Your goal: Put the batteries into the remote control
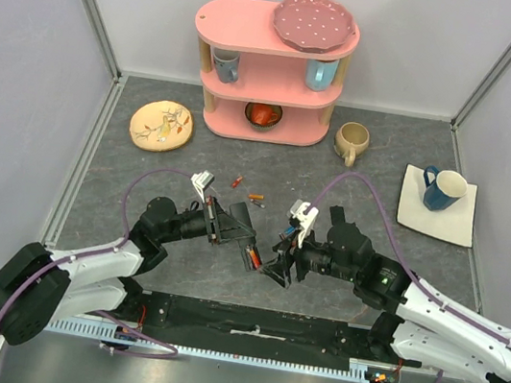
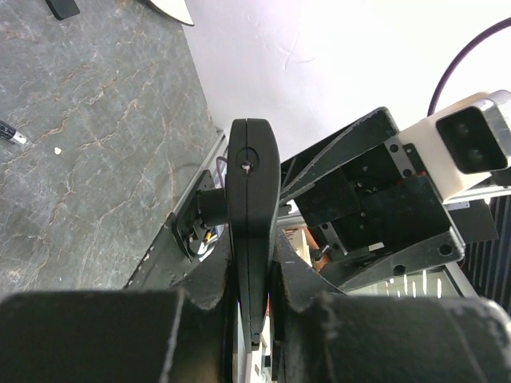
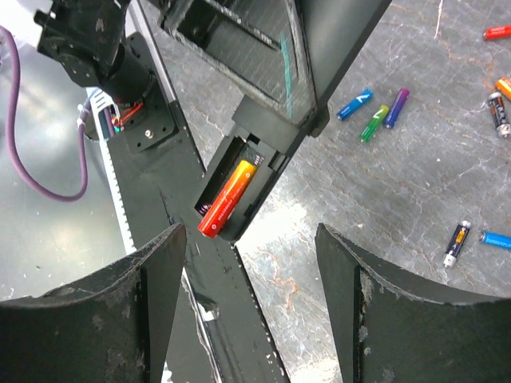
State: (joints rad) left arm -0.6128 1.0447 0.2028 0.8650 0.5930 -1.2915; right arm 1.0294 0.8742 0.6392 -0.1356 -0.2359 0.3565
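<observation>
Remote point(image 3: 211, 187) is off the table point(image 1: 382, 192), clamped in the left gripper point(image 2: 254, 315) between the two arms, near the front middle. We see a slim black bar. In the left wrist view it is edge-on, standing up between the fingers point(image 2: 192, 327), with a rounded far end and a small round mark on the edge.

In the right wrist view the long recess faces the camera. One battery point(image 3: 227, 198), orange fading to red, lies lengthwise in it against one wall. We can't tell if it is fully seated.

Right gripper point(image 3: 249, 239) has its jaws wide with nothing gripped between them. It sits just beside the remote's free end; we can't tell whether it touches.

Loose batteries point(image 3: 374, 122) lie flat on the grey table beyond the grippers:
- blue, green and purple close together
- red, orange and a dark one further off, near the frame edge
- a black-and-yellow one and another blue one apart from those

In the top view only a few show as small coloured specks just past the grippers.

Further out, well apart from the remote:
- a pink shelf point(image 1: 248, 23) at the back wall, with a dotted plate on top
- a beige mug point(image 1: 351, 141) to its right
- a blue mug point(image 1: 443, 187) on a white square plate
</observation>
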